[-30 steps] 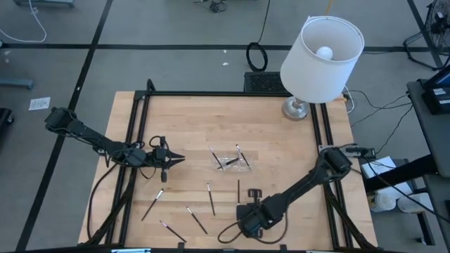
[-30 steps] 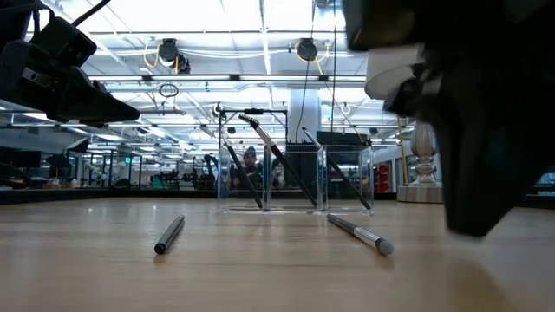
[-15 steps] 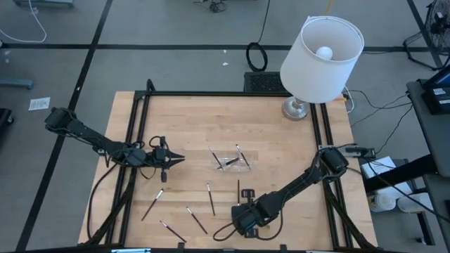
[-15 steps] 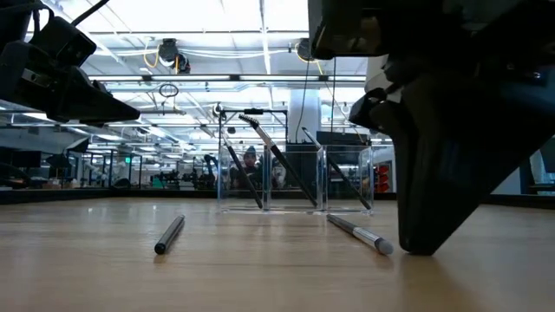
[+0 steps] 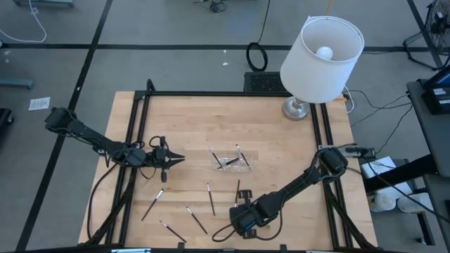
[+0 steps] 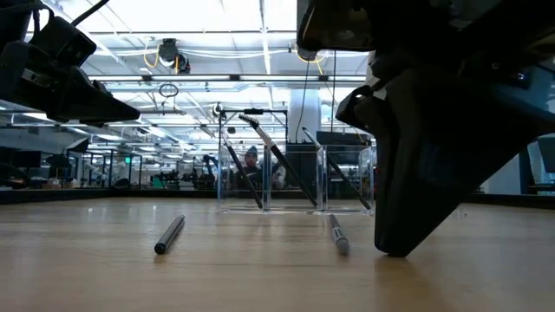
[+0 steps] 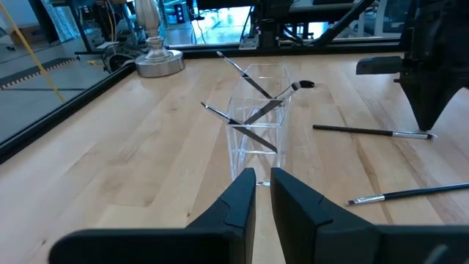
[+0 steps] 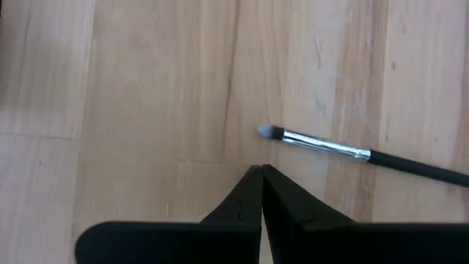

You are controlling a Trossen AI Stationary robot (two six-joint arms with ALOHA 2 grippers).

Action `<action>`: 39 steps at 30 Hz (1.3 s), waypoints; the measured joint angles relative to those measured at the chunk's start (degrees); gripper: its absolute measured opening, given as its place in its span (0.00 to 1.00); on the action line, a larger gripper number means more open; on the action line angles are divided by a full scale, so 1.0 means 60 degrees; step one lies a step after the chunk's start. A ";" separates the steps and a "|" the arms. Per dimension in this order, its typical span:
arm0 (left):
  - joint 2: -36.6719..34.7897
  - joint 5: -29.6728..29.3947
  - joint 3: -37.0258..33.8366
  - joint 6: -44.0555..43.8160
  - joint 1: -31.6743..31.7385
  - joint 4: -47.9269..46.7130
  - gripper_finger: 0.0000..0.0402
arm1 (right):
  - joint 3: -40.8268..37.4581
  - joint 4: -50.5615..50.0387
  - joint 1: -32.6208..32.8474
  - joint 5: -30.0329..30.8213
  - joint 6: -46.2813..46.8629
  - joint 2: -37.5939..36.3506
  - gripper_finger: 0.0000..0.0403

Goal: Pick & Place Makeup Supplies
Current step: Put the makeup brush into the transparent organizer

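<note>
Clear tray [image 5: 232, 161]: sitting near the middle of the table [image 5: 281, 147], see-through walls; in the left wrist view it is standing straight ahead of the left fingers.
Inside the tray: a few dark makeup sticks [image 7: 253, 117] leaning crossed against its walls, tips poking above the rim — exact count hard to tell.
Loose sticks: several lying flat on the wood nearer the front edge; one brush [image 8: 344, 150] with a silvery collar and pale tip is lying just beside the right fingertips, not in them.
Right gripper [image 5: 239, 208]: pointing down at the tabletop near the front edge, fingers pressed together, gripping nothing.
Left gripper [image 5: 180, 159]: hovering over the table's left side, aimed toward the tray; fingers standing slightly apart — nothing between them.
Lamp [image 5: 321, 60]: standing at the far right corner.
</note>
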 joint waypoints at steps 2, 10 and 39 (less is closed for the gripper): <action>0.0000 0.0000 0.0000 -0.0006 -0.0002 0.0000 0.13 | 0.0000 0.0131 0.0000 0.0021 -0.0037 0.0004 0.00; 0.0000 -0.0004 0.0000 -0.0018 0.0000 0.0000 0.13 | -0.0004 0.0695 -0.0051 0.0040 -0.0601 0.0015 0.00; 0.0000 -0.0011 0.0000 0.0525 0.0000 0.0036 0.13 | 0.1333 -0.2231 0.0249 0.0745 -0.6244 -0.0594 0.27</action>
